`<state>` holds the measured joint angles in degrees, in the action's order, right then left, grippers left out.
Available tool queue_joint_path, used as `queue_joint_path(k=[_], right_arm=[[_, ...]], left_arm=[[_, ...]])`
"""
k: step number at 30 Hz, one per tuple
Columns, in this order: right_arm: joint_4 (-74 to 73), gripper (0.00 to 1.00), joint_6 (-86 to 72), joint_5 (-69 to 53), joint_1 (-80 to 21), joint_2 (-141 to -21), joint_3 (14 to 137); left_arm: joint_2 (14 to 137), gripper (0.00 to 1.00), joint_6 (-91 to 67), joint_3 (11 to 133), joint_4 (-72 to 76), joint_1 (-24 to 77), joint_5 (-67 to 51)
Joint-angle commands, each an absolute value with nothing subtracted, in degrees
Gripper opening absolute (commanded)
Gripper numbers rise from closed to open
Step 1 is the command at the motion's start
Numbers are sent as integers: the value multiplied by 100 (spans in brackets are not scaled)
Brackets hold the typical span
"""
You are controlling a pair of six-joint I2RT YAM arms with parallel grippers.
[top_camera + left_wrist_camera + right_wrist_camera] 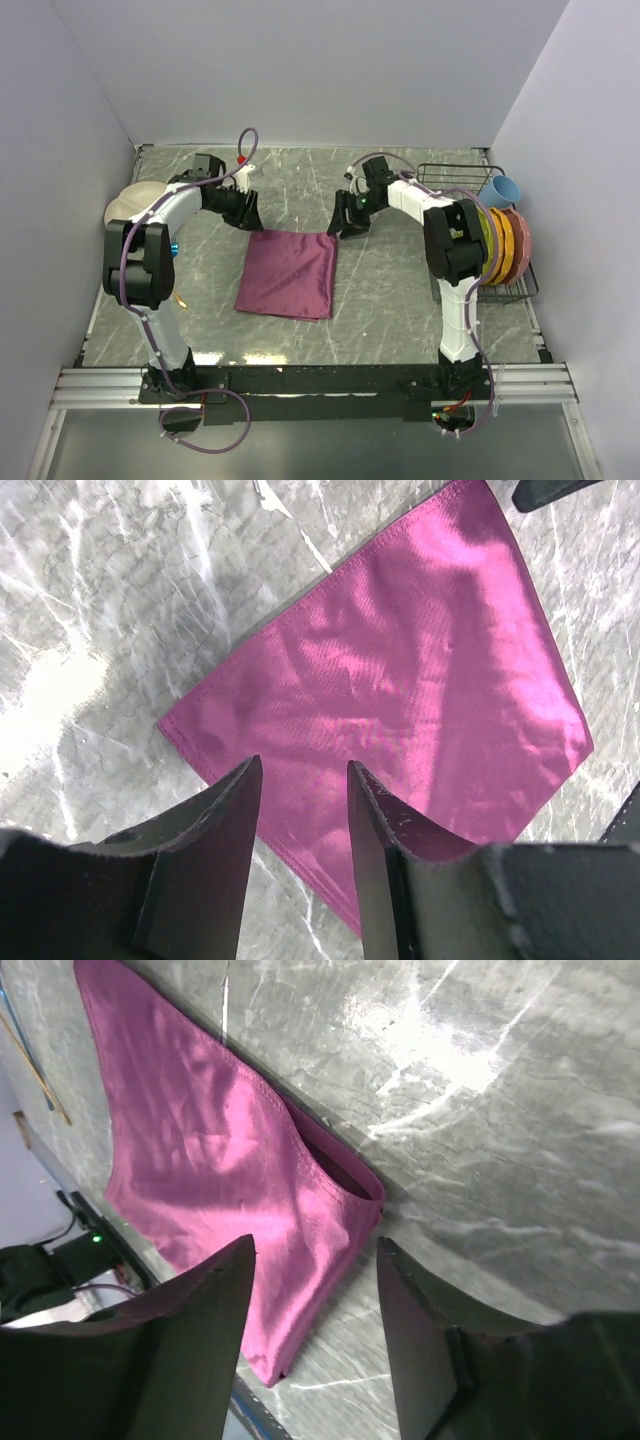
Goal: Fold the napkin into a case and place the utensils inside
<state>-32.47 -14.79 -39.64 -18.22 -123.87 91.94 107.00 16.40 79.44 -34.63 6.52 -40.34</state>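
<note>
Maroon-purple square cloth napkin [288,274] lies flat mid-table, doubled: two layers show at its far right corner. Left gripper [247,216] and right gripper [345,225] hover at the far corners, jaws apart and holding nothing, likely poised for the next fold. Grey marbled tabletop [400,290] surrounds the cloth; a wire dish rack [470,180] stands well to the right.

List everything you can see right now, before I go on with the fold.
napkin: 1, maroon-purple, folded, table centre
gold-orange utensil: 1, thin sliver by the left arm, mostly hidden
cream plate: 1, far left
dish rack: 1, black wire, right edge
cup: 1, blue, in the rack
racked plates: several, orange, yellow, pink
table: 1, grey marble
left end effector: open, napkin's far-left corner
right end effector: open, napkin's far-right corner
</note>
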Motion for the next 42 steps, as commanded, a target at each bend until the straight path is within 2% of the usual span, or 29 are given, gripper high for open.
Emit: queue_joint_path(k=[1, 16, 19, 22, 23, 25, 26, 30, 42], right_arm=[[-3498, 61, -1283, -3604, -1775, -12269, 9518], [-3445, 53, -1468, -4175, -1854, -13087, 9844], [-3437, 48, -1546, -4393, -1890, -13104, 9835], [-3375, 36, -1599, -4491, -1925, -13035, 9888], [-3314, 29, -1608, -4517, -1925, -13008, 9896], [-3296, 22, -1600, -4535, -1942, -12938, 9949], [-3270, 15, -1582, -4509, -1960, -12903, 9949], [-3234, 0, -1477, -4491, -2013, -12744, 9958], [-3313, 0, -748, -3587, -2610, -12253, 9888]], left_arm=[[10468, 46, 1652, 7884, -3226, 668, -4236], [10362, 48, 1714, 7849, -3278, 571, -4052], [10310, 48, 1714, 7787, -3261, 519, -4043], [10222, 48, 1688, 7717, -3217, 466, -4043], [10204, 48, 1688, 7699, -3208, 448, -4034], [10152, 48, 1670, 7673, -3191, 413, -4034], [10134, 48, 1670, 7664, -3182, 387, -4017], [10072, 48, 1617, 7603, -3129, 308, -3990], [9905, 49, 1538, 7418, -3050, 79, -3876]])
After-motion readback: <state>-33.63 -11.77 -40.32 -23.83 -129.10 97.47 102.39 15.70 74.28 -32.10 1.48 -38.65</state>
